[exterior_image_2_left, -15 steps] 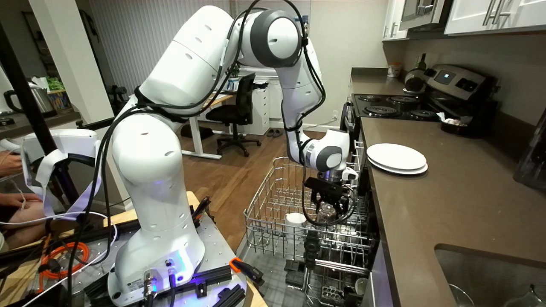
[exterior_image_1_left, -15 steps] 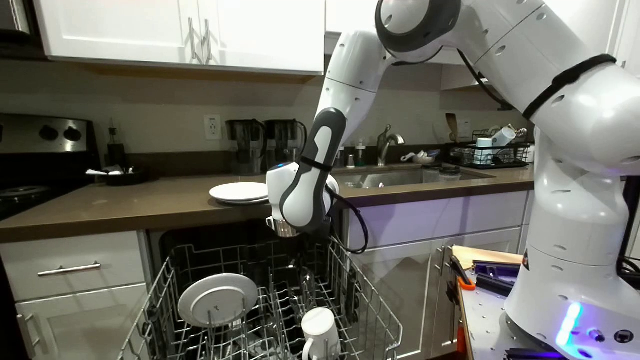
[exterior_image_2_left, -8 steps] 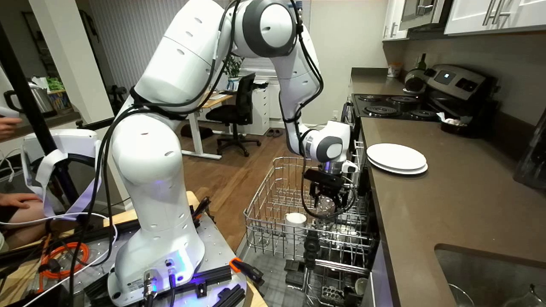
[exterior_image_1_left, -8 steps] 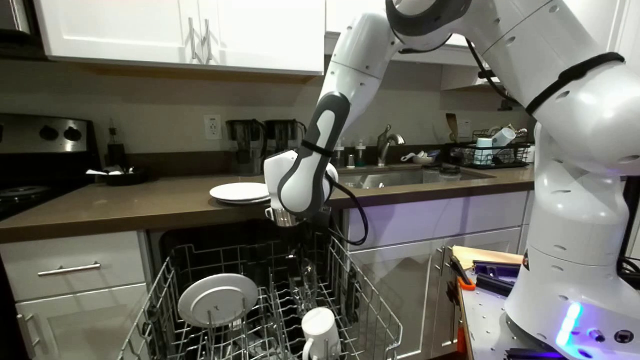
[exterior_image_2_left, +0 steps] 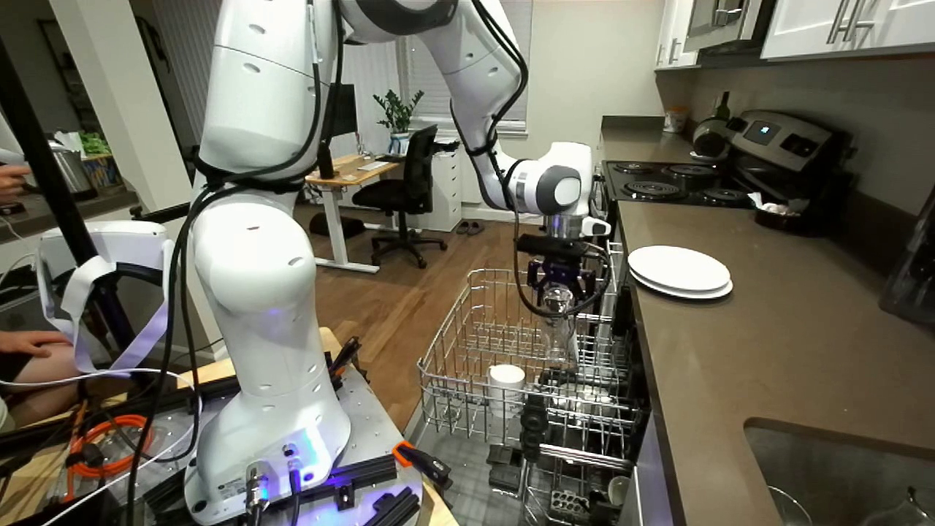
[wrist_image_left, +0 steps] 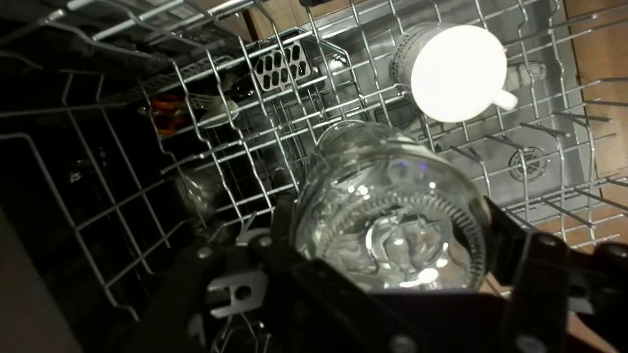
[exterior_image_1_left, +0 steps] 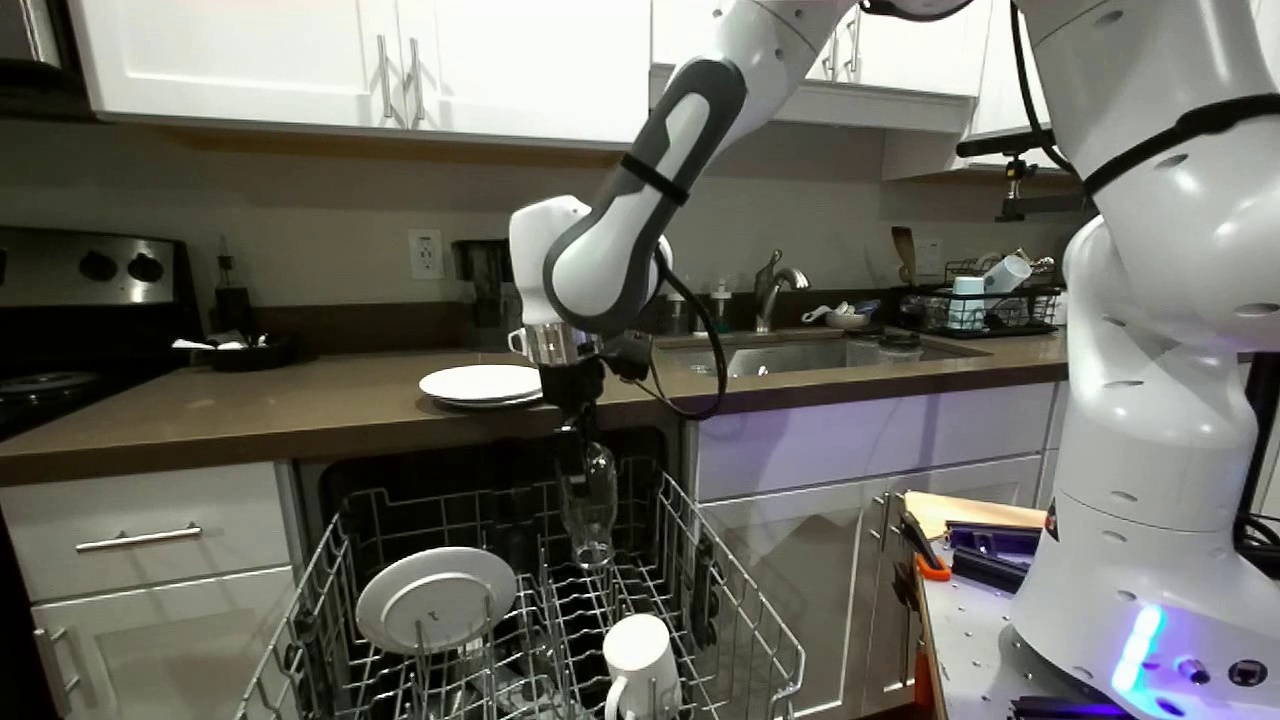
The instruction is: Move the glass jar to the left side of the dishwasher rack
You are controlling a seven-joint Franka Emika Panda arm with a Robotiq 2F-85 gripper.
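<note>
Kitchen, well lit. Has brown tabletop (exterior_image_1_left: 300, 405) along wall (exterior_image_1_left: 320, 215), bearing two stacked white plates (exterior_image_2_left: 679, 270) near its edge. Includes sink (exterior_image_2_left: 825, 453) in same run, plus stove (exterior_image_2_left: 687, 183) at far end in an exterior view. Has wood floor (exterior_image_2_left: 394, 314), desk (exterior_image_2_left: 358, 170) and black office chair (exterior_image_2_left: 416, 175) in background there.

Reaches out over dishwasher rack (exterior_image_1_left: 735, 564) with white arm (exterior_image_2_left: 467, 69), bends down at wrist, in both exterior views. Points hand (exterior_image_2_left: 560, 292) straight down. Is clamped on glass jar (wrist_image_left: 392, 206), with black fingers (wrist_image_left: 505, 245) on opposite sides. Holds jar about upright but inverted: ribbed base up, narrower end down. Has jar over rack end nearest tabletop, past white mug (exterior_image_1_left: 640, 655) in an exterior view. Touching rack or not: cannot tell.

Rack: grey wire, upright tines. Contains white plate (exterior_image_1_left: 437, 600) leaning among tines, well apart from jar, plus that mug, flat end up. Also contains clear glassware (exterior_image_1_left: 520, 692) low down, too faint to sort. Shows grey perforated panel (wrist_image_left: 282, 66) beneath in wrist view. Past sink: black dish drainer (exterior_image_1_left: 1015, 315) with pale blue cups (exterior_image_1_left: 967, 300) inside.
</note>
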